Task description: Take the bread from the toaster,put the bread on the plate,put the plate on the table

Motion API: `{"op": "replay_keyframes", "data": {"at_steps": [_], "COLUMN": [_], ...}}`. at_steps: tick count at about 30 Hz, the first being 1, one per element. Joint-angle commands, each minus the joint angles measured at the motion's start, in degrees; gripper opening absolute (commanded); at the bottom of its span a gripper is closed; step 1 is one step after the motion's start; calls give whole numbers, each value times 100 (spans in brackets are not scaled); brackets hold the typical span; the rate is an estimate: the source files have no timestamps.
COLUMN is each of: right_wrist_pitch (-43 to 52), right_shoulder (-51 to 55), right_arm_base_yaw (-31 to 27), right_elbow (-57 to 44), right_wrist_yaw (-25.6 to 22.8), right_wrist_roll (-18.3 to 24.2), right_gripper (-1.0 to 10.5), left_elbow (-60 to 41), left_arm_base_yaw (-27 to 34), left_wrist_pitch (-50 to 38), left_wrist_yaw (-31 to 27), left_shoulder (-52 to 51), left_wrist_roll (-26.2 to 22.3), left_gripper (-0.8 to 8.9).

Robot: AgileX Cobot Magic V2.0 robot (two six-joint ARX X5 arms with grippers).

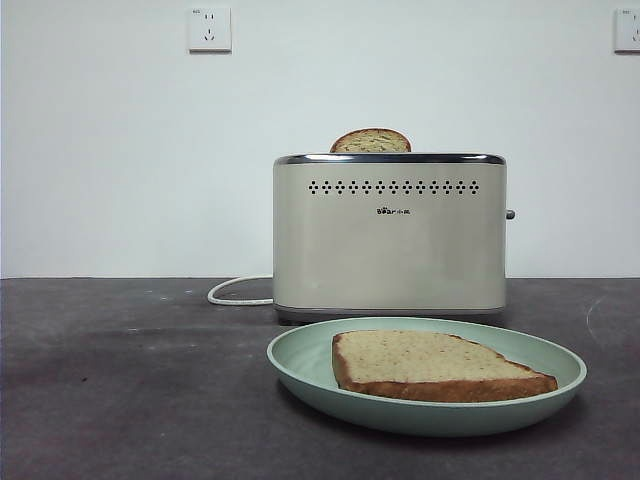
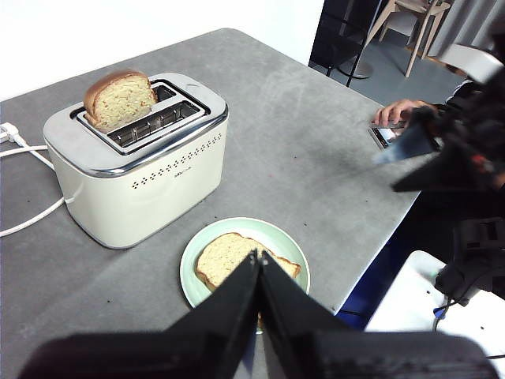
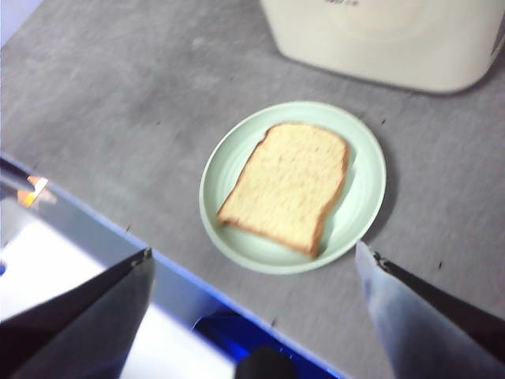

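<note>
Above the table's near edge, left gripper (image 2: pixel 259 260) has its jaws pressed together, tips meeting, nothing between them; it hangs over the near rim of the plate (image 2: pixel 280 237). Right gripper (image 3: pixel 252 257) is spread wide, jaws far apart and empty, also up in the air with the plate showing between its two jaws, no contact. Neither arm shows in the front view.

Bread (image 1: pixel 430 365) lies flat in the mint-green plate (image 1: pixel 300 355), crust all round, domed end toward the toaster, sitting a bit right of centre in the front view. Plate rests on the table (image 1: pixel 120 380), just in front of the toaster (image 1: pixel 390 240), at roughly 5 o'clock from its front face, close but apart from it.

Toaster stands upright, dotted side facing the front camera, lever knob on its right end, white cord (image 1: pixel 235 292) trailing off at 9 o'clock. Second slice (image 1: pixel 371 141) stands in the rear slot, only its domed top showing above the chrome rim. Two wall sockets (image 1: pixel 209 29) sit high on the white wall behind.
</note>
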State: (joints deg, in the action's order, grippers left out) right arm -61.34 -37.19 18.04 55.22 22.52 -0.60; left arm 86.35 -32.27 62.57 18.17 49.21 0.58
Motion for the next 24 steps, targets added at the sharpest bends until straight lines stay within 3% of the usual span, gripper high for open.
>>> {"op": "replay_keyframes", "data": {"at_steps": [1, 5, 8, 24], "right_wrist_pitch": [-212, -278, -278, -280], "right_shoulder": [166, 267, 264, 264], "right_arm_base_yaw": [109, 186, 205, 203], "right_elbow": [-31, -28, -28, -28], "right_wrist_yaw": [92, 632, 769, 726], "right_wrist_roll": [-7, -22, -15, 4], "right_gripper": [358, 183, -27, 2], "left_elbow": [-24, -24, -24, -24], "left_arm_base_yaw": [2, 2, 2, 2], "left_wrist_pitch": [17, 24, 72, 184], "left_wrist_yaw": [-4, 0, 0, -7], "left_shoulder": [-13, -13, -13, -13], "left_wrist_roll": [-66, -63, -63, -63], "left_gripper": [-8, -8, -8, -8]}}
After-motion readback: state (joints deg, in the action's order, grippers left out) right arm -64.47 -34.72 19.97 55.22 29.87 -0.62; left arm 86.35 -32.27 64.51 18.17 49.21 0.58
